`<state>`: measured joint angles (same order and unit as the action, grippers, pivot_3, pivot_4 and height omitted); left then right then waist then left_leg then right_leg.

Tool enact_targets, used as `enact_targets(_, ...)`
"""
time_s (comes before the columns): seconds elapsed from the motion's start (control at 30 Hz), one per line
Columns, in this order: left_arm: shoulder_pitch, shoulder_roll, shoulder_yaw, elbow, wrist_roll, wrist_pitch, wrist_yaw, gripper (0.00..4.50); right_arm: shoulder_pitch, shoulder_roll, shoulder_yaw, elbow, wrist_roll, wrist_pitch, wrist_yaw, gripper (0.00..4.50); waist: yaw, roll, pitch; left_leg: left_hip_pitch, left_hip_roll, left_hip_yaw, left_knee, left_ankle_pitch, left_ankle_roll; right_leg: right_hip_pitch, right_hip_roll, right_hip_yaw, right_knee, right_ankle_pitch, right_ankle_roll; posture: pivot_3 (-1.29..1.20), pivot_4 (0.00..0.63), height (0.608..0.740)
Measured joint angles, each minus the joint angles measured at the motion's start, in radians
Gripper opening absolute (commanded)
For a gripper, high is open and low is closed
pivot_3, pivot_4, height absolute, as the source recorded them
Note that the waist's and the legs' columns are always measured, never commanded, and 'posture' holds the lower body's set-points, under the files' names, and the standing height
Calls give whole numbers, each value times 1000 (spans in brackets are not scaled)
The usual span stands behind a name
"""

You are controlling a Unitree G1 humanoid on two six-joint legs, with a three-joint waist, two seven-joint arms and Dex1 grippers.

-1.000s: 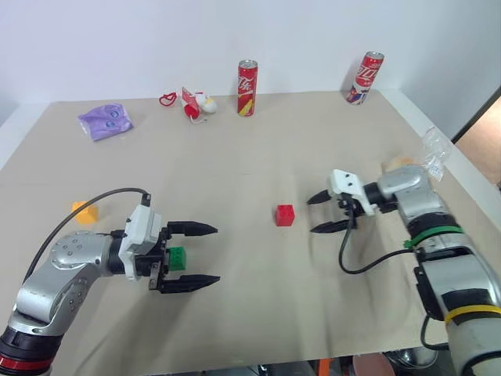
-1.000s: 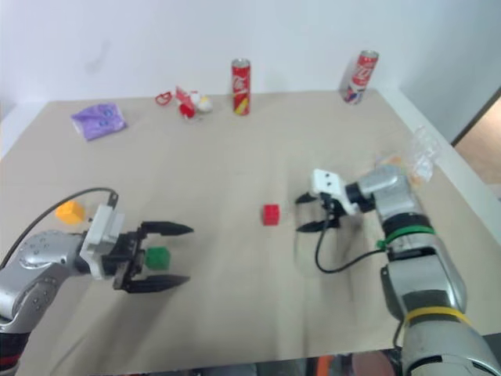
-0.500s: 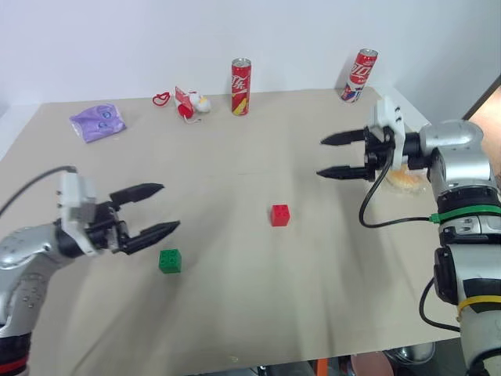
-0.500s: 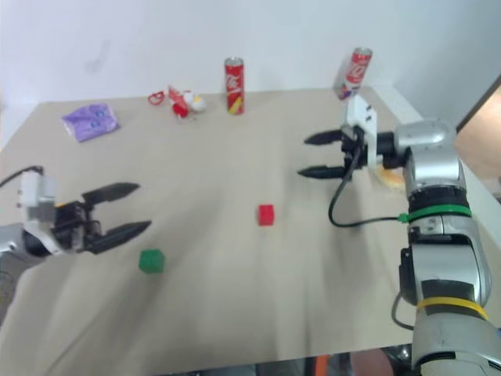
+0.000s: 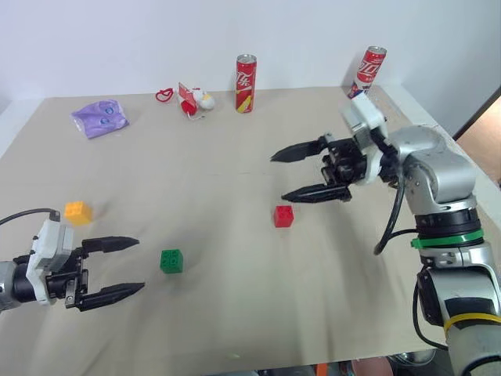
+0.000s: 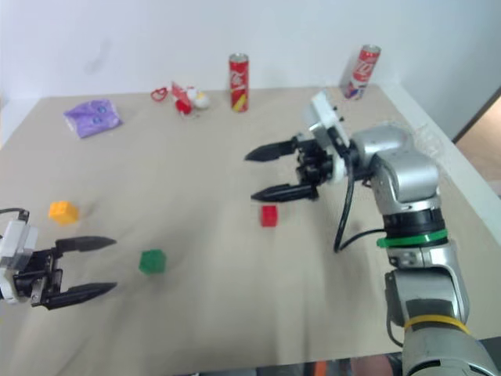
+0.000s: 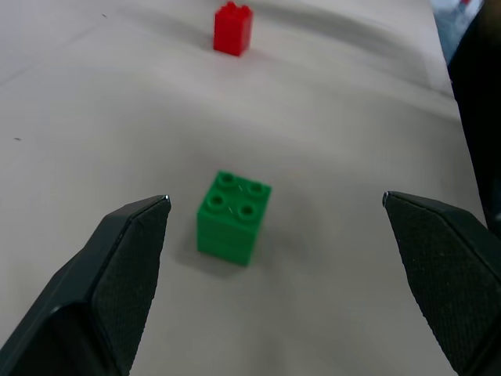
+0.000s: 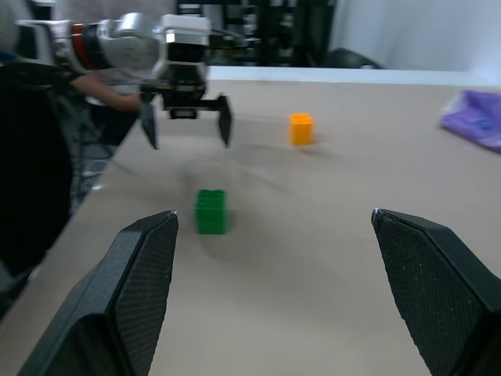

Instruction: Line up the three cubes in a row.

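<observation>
We take the small green studded plastic cube [image 5: 171, 261] as our landmark on the beige tabletop [image 5: 235, 313]. Left of it, our left claw [image 5: 109, 266] gapes empty, aimed at it. The red cube [image 5: 284, 216] sits right and farther back, the yellow-orange cube [image 5: 77, 211] left and farther back: seemingly no row yet. Our right claw [image 5: 297, 174] hovers wide, empty, above the red one.

The left gripper [image 5: 124, 266] is hanging low with its fingers wide apart, and the right gripper [image 5: 291, 174] is pointing sideways, fingers spread and empty.
</observation>
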<state>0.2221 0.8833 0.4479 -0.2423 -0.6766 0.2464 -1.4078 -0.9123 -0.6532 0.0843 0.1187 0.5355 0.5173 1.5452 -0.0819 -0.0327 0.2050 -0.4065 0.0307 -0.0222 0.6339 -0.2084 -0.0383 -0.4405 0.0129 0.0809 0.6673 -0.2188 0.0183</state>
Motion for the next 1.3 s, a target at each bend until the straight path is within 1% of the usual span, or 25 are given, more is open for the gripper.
enact_targets(0.13, -1, 1, -37, 40, 47, -49, -47, 4500, 7, -4, -1, -34, 27, 29, -2, 4089, 0, 0, 0, 0, 0, 1, 0, 0, 0, 0, 0, 0, 0, 0, -1, 0, 150, 740)
enact_targets(0.27, -33, 1, -116, 90, 108, -91, -74, 4500, 58, -12, -4, -118, 68, 74, -11, 4089, 4, 0, 0, 0, 0, 0, 0, 0, 0, 0, 0, 0, 0, 2, 2, 0, 150, 740)
enact_targets(0.37, -90, -2, -189, 144, 160, -128, -81, 4500, 131, -31, 1, -205, 86, 96, -17, 4089, 6, 0, 0, -1, 0, 0, 0, 0, 0, 0, 0, 0, 0, 2, 3, 0, 150, 740)
enact_targets(0.47, -155, -14, -244, 196, 199, -173, -81, 4500, 167, -44, 5, -252, 88, 100, -21, 4089, 6, 0, 0, -1, 0, 0, 1, 0, 0, 0, 0, 0, 0, 3, 4, 0, 150, 740)
enact_targets(0.57, -185, -29, -264, 222, 215, -198, -81, 4500, 173, -48, 6, -265, 90, 108, -26, 4089, 4, 0, 0, 0, 1, 1, 1, 0, 0, 0, 0, 0, 0, 3, 4, 0, 150, 740)
enact_targets(0.6, -228, -39, -285, 260, 224, -206, -81, 4500, 180, -56, 0, -275, 98, 117, -38, 4089, 5, 0, 0, 0, 0, 0, 1, 0, 0, 0, 0, 0, 0, 4, 4, 0, 150, 740)
enact_targets(0.67, -263, -44, -296, 297, 235, -214, -79, 4500, 182, -56, -1, -285, 109, 128, -50, 4089, 6, 0, 0, -1, 1, 0, 2, 0, 0, 0, 2, -1, 0, 4, 4, 0, 150, 740)
enact_targets(0.93, -320, -45, -341, 398, 270, -264, -88, 4500, 198, -66, -6, -302, 128, 139, -88, 4089, 6, 0, 0, -1, 1, 0, 2, 0, 0, 0, 1, 0, 0, 4, 4, 0, 150, 740)
enact_targets(1.07, -347, -57, -370, 416, 286, -283, -90, 4500, 199, -70, -6, -303, 129, 139, -93, 4089, 6, 0, 0, -1, 0, 0, 2, 0, 0, 0, 1, 0, 0, 4, 4, 0, 150, 740)
enact_targets(1.3, -397, -113, -416, 414, 295, -271, -73, 4500, 199, -72, -6, -304, 129, 138, -99, 4089, 17, 0, 0, -1, -1, 0, 5, 0, 0, 2, 0, 1, 0, 5, 6, 0, 150, 740)
